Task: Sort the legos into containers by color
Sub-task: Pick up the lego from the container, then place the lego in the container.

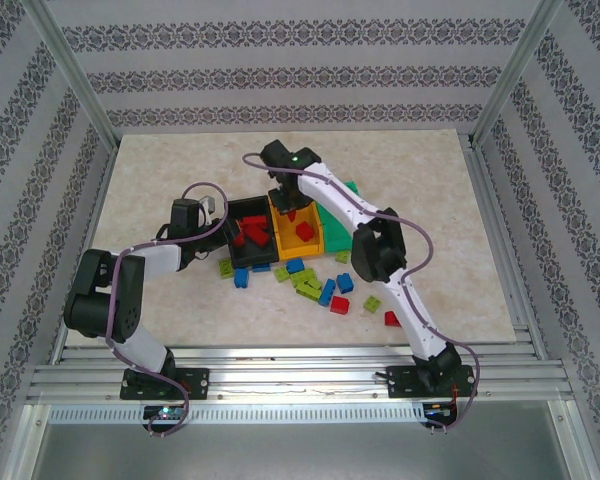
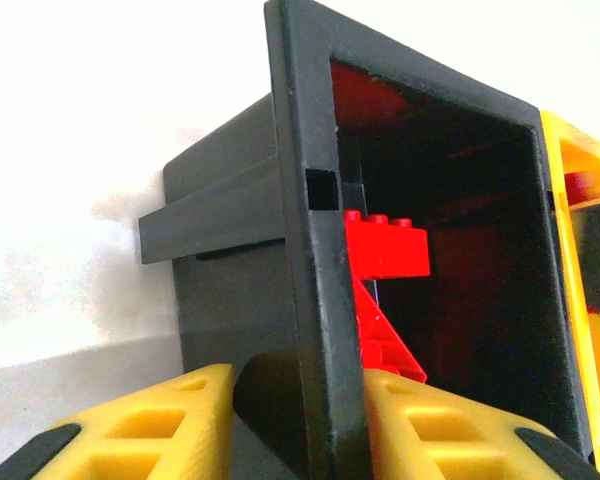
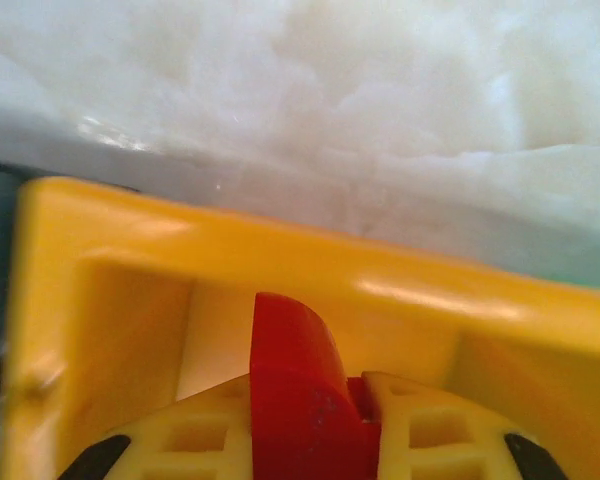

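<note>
Marble-look worktop [image 1: 160, 170], patterned walls [image 1: 280, 70] behind: loose legos [image 1: 310, 285] lie scattered nearest the arm bases. L hand [image 2: 315, 425] part open astride black bin [image 2: 300, 150] wall, red bricks [image 1: 252, 235] inside; R hand [image 3: 305, 430] grasps red brick [image 3: 290, 380] at orange-yellow bin [image 3: 110, 230], further back.

Lab rig: aluminium frame [image 1: 300, 375], patterned backdrop walls [image 1: 300, 70].
</note>
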You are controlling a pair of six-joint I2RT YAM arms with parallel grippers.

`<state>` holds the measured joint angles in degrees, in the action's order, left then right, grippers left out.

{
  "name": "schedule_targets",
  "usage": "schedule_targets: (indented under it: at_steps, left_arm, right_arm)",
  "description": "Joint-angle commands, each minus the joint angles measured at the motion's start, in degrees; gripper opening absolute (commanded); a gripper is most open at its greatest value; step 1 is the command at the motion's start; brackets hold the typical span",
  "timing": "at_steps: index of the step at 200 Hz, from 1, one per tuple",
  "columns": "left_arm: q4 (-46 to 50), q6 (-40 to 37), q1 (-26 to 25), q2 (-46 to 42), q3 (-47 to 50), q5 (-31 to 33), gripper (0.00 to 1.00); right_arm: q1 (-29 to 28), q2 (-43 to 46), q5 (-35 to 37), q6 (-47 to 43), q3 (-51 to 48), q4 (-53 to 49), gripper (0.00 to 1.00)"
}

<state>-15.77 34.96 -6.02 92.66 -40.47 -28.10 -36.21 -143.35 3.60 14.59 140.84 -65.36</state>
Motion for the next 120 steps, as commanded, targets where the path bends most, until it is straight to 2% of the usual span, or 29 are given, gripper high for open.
schedule_targets:
  at_steps: [1,41,87,95,107,120]
  left_arm:
    - [0.65,-0.64,-0.93,-1.94,0.83,-1.65,0.36]
    - [1.07,-0.43,-1.01,-2.48,0.66,-1.52,0.36]
    - [1.87,-0.69,-0.94,-2.85,0.45,-1.32,0.37]
    - [1.97,-0.74,-1.01,-3.01,0.48,-1.26,0.37]
    - [2.30,-0.86,-1.01,-3.17,0.40,-1.10,0.37]
    - [2.33,-0.86,-1.00,-3.30,0.52,-1.06,0.37]
  right_arm:
    - [-1.01,8.47,-0.71,-0.92,-1.65,-0.28,0.14]
    - [-3.53,11.93,-9.50,2.36,-9.22,6.06,0.18]
    - [-4.99,8.35,-14.94,5.21,-8.72,10.13,0.23]
    - [-5.06,7.76,-15.43,5.36,-8.28,10.17,0.26]
    - [-5.07,7.08,-15.81,5.35,-7.40,9.50,0.40]
    - [-4.97,7.48,-14.92,5.13,-7.82,9.14,0.43]
